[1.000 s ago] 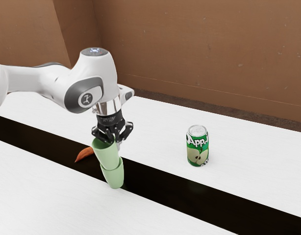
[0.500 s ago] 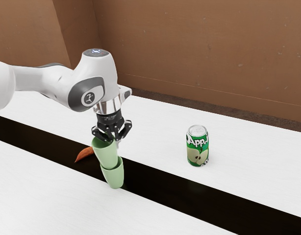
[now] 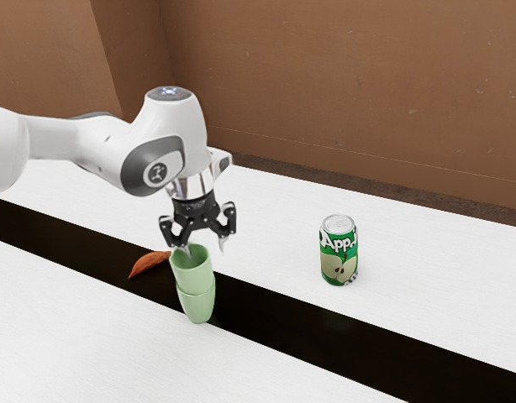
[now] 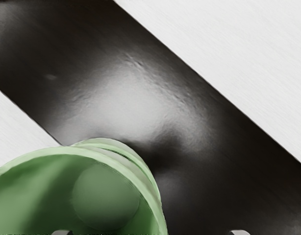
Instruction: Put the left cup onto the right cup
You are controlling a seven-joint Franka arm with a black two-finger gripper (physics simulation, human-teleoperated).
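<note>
1. My hand [image 3: 198,243] hangs open just above the two green cups, its fingers spread clear of the rim and gripping nothing.
2. The top cup [image 3: 192,262] sits nested upright in the bottom cup [image 3: 197,304], on the black strip [image 3: 266,323] that crosses the white tabletop [image 3: 426,277].
3. Both look light, thin-walled and slick. I judge a gentle pinch on one wall at the rim the safest hold, since the stack could tip.
4. A green can [image 3: 338,250] stands well apart.
</note>
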